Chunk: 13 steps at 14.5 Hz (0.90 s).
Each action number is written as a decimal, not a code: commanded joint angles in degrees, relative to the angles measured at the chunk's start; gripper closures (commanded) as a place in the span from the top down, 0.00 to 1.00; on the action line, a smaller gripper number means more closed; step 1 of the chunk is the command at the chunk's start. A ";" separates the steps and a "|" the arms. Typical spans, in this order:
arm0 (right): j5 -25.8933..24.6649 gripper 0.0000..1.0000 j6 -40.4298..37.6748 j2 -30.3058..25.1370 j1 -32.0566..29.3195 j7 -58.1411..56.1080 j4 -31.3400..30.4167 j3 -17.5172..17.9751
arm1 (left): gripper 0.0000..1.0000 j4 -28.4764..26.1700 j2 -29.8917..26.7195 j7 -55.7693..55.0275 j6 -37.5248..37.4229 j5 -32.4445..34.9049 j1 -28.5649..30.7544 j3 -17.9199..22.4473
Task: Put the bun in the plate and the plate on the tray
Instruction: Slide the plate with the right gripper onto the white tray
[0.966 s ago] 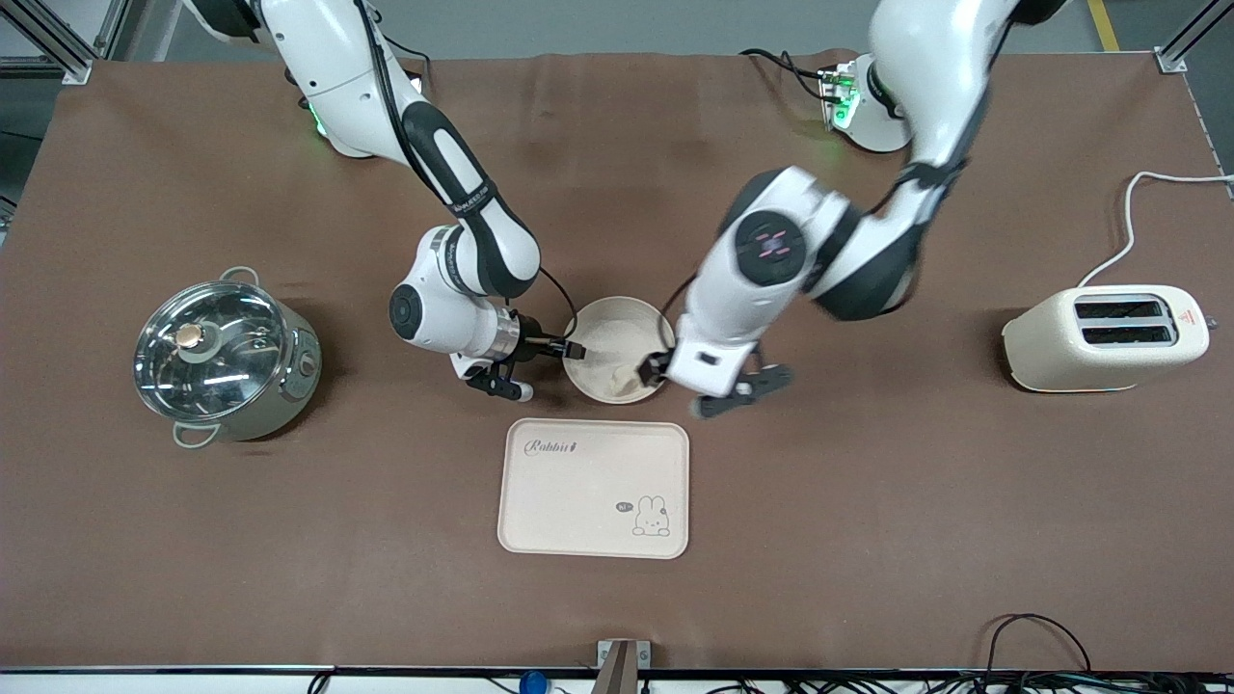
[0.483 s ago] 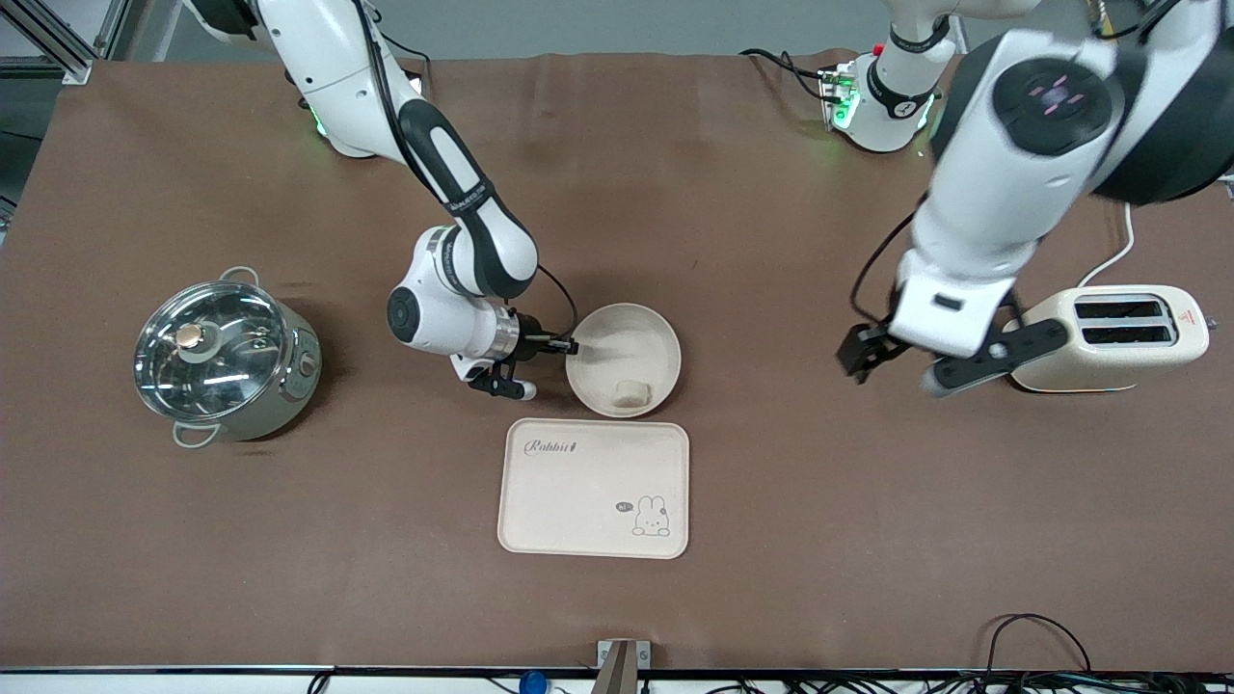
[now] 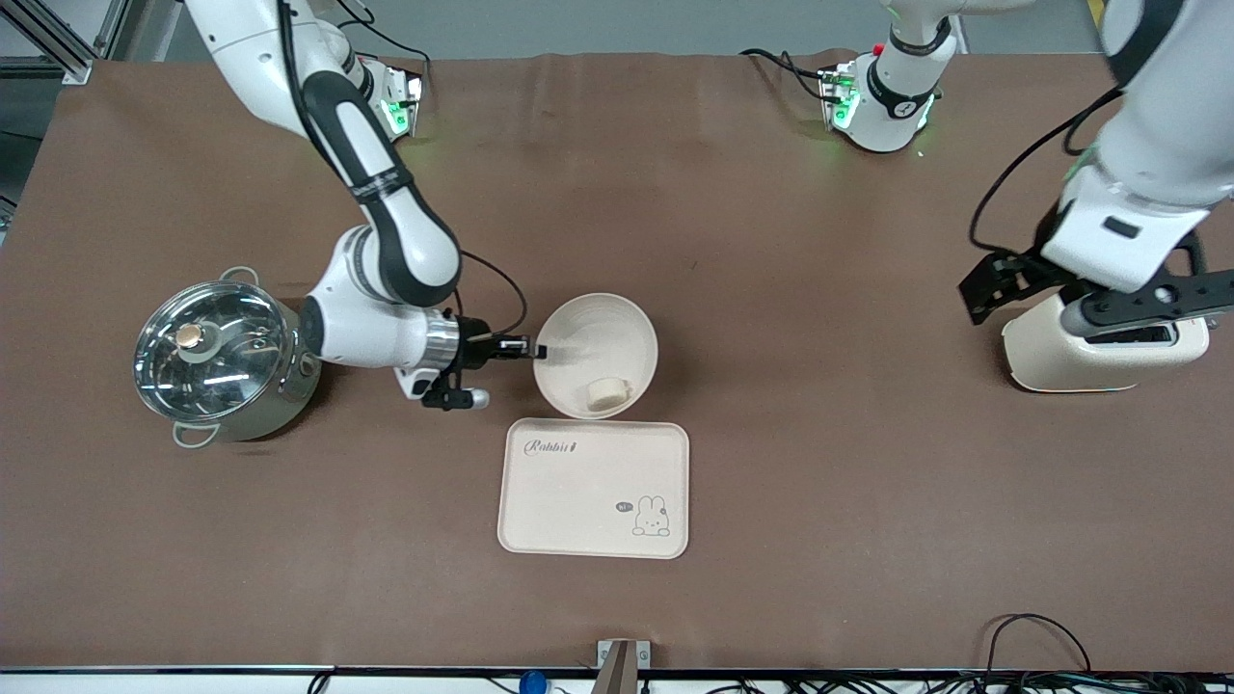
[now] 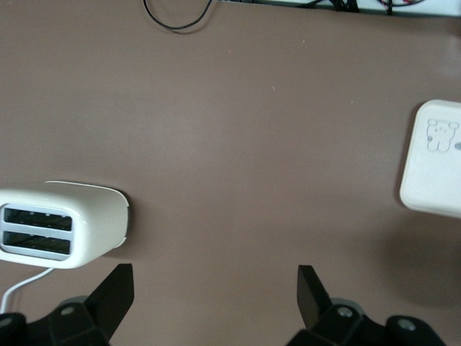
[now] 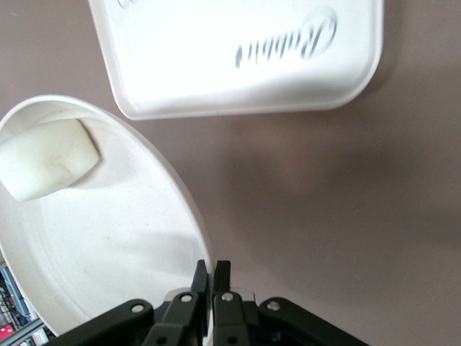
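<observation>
With the plate [image 3: 596, 355] rim pinched by the right gripper [image 3: 533, 350] and the left gripper [image 3: 1094, 289] spread empty over the toaster [image 3: 1104, 357], the bun [image 3: 607, 393] could be rolled out if the plate is tipped — or the rim lost from so thin a pinch — before the tray [image 3: 594, 488] is reached

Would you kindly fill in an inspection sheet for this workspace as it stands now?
Surface: brown table mat, a few creases near the bases.
Job's things: bun lies in the plate; plate not yet on the tray, which lies nearer the front camera.
Clutter: lidded pot toward the right arm's end; toaster toward the left arm's end.
End effectors: right end effector shut on the plate's rim; left end effector open, holding nothing, over the toaster.
Cables: toaster cord; loose wires at the camera-side edge.
Surroundings: metal frame posts at the table corners.
</observation>
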 commanded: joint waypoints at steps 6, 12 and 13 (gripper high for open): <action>-7.97 0.00 -0.59 18.92 -3.26 -2.91 24.91 0.74 | 1.00 -15.04 -14.08 10.79 -0.27 -8.22 -1.96 8.87; -15.91 0.00 -0.94 29.13 -3.26 2.90 39.42 0.74 | 1.00 -13.20 -12.77 12.36 -0.89 -8.05 -1.52 8.78; -16.00 0.00 -1.20 29.83 -3.17 3.51 40.48 0.65 | 1.00 -13.20 -12.77 13.41 -1.06 -8.05 -1.43 8.78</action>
